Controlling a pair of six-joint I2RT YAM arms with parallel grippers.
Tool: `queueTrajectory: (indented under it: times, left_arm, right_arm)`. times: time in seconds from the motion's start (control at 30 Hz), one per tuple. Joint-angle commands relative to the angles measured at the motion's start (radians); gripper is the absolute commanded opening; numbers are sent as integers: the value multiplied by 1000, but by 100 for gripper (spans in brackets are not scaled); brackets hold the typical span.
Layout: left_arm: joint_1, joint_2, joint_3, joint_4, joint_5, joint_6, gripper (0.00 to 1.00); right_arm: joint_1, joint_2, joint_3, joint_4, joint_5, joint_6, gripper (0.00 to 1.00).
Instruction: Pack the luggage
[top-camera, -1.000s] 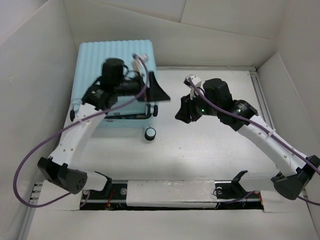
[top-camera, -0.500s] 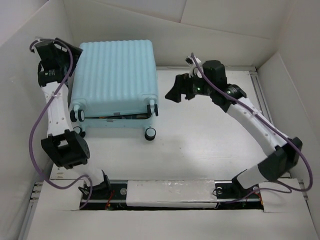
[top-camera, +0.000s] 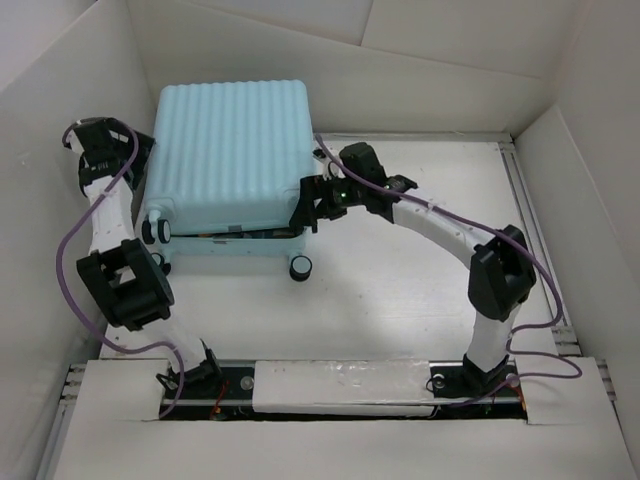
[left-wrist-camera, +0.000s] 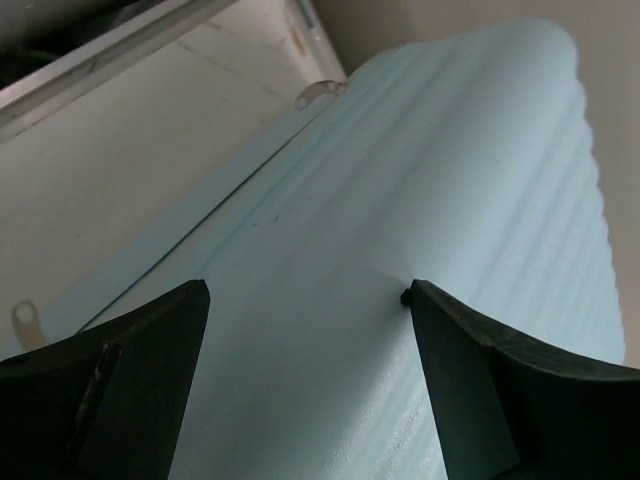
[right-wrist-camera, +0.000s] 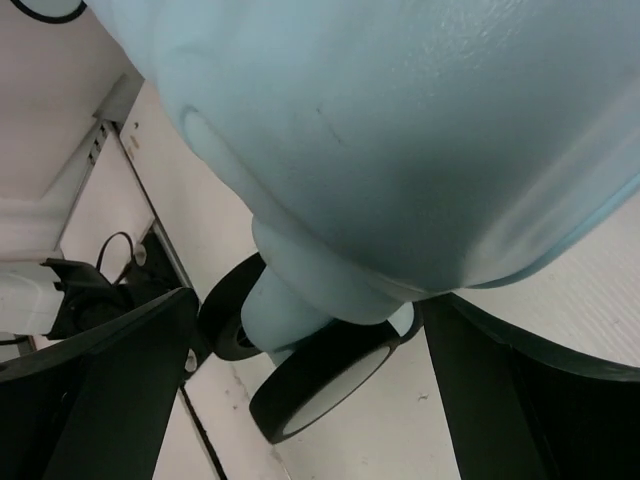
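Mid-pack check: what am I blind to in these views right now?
Inside the luggage: top view, the lid hides it; only a dark slit shows at its near edge.
Left gripper: left wrist view too close to tell whether it touches the shell.
Right gripper: right wrist view, the corner and a wheel fill the frame; contact unclear.

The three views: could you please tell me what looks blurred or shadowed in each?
Right wrist: luggage shell close and soft, shaded above the caster wheel; left wrist: left fingers dark silhouettes, ribbed shell unevenly lit; top external: even light, sharp.
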Motion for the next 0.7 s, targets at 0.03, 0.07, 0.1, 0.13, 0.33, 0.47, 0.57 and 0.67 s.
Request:
queueTrajectory:
  times: [0.03, 0.07, 0.1, 0.13, 0.33, 0.47, 0.57, 0.67]
  left_arm:
    - [-67, -35, -249, 38, 134, 101, 72]
    - [-76, -72, -300, 75, 166, 86, 67]
    - [-76, -83, -375, 100, 191, 76, 62]
    - [-93, -92, -397, 100, 202, 76, 51]
    - [-295, -221, -570, 75, 199, 112, 27]
    - [-464, -377, -741, 64, 185, 41, 17]
    - [-613, -534, -864, 52, 209, -83, 11]
    - [-786, -724, -917, -6, 209, -239, 7]
  right_arm:
    - [26, -3, -29, 39, -26, -10, 99]
    - [26, -19, -107, 57, -26, -1, 99]
    - [26, -43, -139, 103, -26, 15, 98]
    - [26, -52, -162, 114, -12, 26, 90]
    - [-40, -218, -250, 55, 73, -16, 21]
    - [-95, -413, -313, -112, 228, -144, 15]
    - [-167, -558, -373, -256, 270, -184, 12]
    - [-228, -695, -405, -359, 319, -203, 22]
